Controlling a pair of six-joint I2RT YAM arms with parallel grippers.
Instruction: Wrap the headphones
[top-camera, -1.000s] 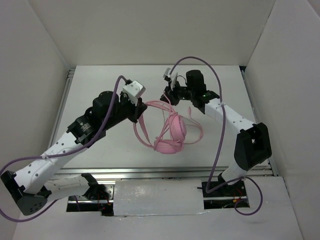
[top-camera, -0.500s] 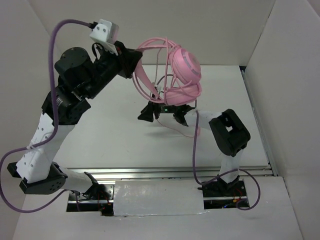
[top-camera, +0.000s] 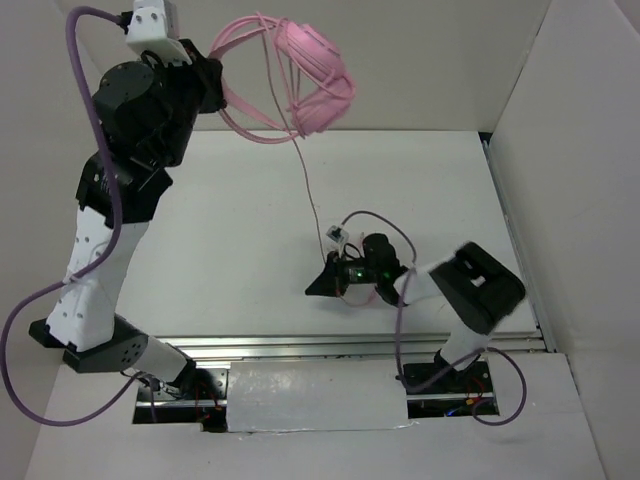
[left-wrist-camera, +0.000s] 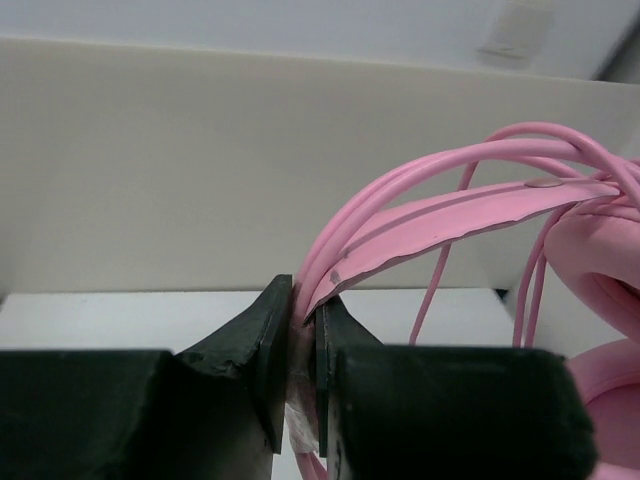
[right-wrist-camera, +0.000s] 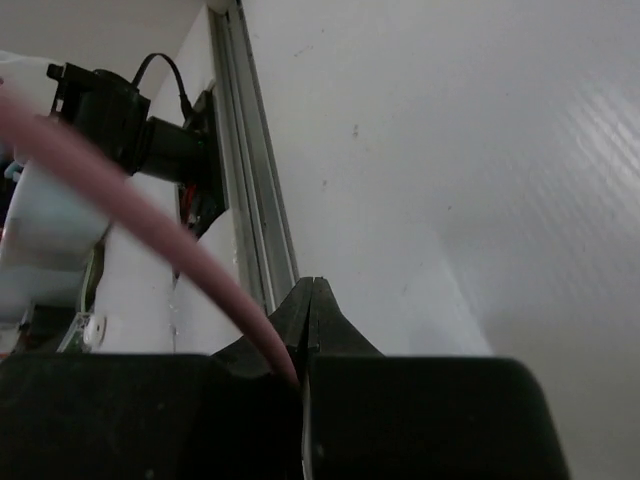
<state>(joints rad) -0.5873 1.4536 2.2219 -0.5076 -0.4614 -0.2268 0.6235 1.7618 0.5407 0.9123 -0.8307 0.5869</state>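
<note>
The pink headphones (top-camera: 315, 65) hang high above the table's far left, with cord loops wound over the headband. My left gripper (top-camera: 212, 85) is raised and shut on the headband and those loops. In the left wrist view the gripper (left-wrist-camera: 305, 300) clamps the headband (left-wrist-camera: 450, 225), and an ear cup (left-wrist-camera: 600, 260) shows at the right edge. The thin pink cord (top-camera: 310, 195) runs taut from the headphones down to my right gripper (top-camera: 322, 284), which sits low over the table. In the right wrist view the gripper (right-wrist-camera: 310, 288) is shut on the cord (right-wrist-camera: 150, 215).
White walls enclose the table on three sides. An aluminium rail (top-camera: 350, 345) runs along the near edge, also seen in the right wrist view (right-wrist-camera: 250, 200). Purple robot cables (top-camera: 80, 60) loop off both arms. A white cover plate (top-camera: 315, 395) lies between the arm bases.
My left arm has lifted the headphones off the table, up and to the far left. My right gripper has moved nearer and lower with the cord, which is drawn out straight.
</note>
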